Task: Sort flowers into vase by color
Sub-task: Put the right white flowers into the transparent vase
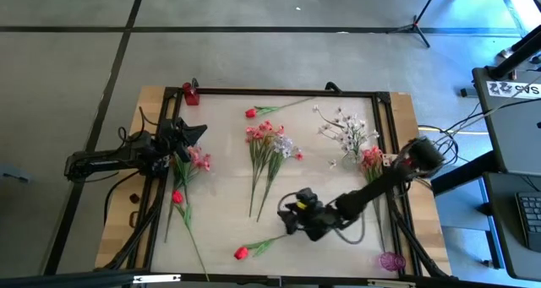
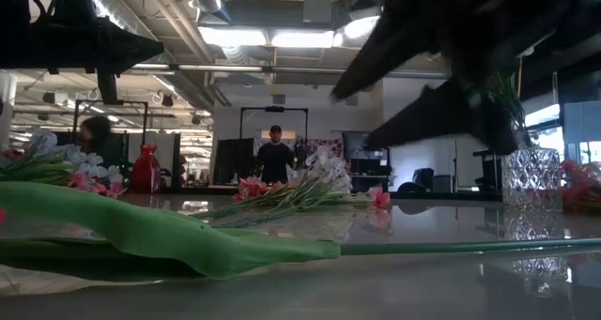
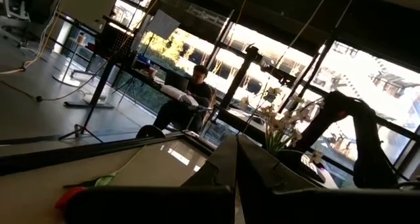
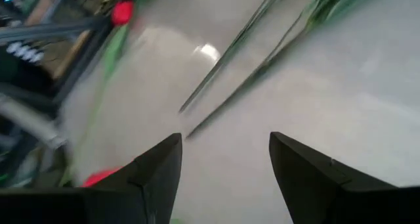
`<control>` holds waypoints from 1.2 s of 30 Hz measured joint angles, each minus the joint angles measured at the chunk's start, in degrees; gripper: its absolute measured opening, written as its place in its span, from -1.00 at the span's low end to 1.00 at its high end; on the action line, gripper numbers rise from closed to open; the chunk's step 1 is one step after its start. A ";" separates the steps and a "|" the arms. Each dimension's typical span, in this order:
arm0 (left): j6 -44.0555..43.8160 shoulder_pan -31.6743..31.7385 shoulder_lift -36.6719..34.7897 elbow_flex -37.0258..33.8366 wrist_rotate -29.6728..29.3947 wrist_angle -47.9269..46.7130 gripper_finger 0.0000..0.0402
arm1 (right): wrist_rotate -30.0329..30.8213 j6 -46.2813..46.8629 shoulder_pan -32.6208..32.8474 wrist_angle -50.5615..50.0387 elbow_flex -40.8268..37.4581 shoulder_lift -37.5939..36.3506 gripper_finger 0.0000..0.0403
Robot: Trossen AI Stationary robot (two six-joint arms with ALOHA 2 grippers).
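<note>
Flowers lie spread on the white table (image 1: 228,229). One red bud (image 1: 242,252) lies near the front edge, its green stem (image 1: 272,241) running toward my right gripper (image 1: 290,214). That gripper hovers open just above the table by the stem's end, with nothing between its fingers (image 4: 226,161); the bud (image 4: 98,178) shows beside one finger. Other red buds lie at the left (image 1: 177,197) and far side (image 1: 251,112). A pink bunch (image 1: 266,138) lies mid-table and a white spray (image 1: 342,132) stands far right. My left gripper (image 1: 196,133) waits shut at the left edge.
A red vase (image 1: 191,94) stands at the far left corner, a purple one (image 1: 390,260) at the near right corner, and a clear glass one (image 2: 531,175) holds white blossoms (image 1: 370,157) at the right. More pink blossoms (image 1: 199,160) lie by the left arm. Black rails (image 1: 385,127) frame the table.
</note>
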 joint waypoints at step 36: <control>0.00 0.00 0.01 0.00 -0.02 0.00 -1.00 | 21.12 -10.50 -18.02 -4.57 10.21 18.38 -0.90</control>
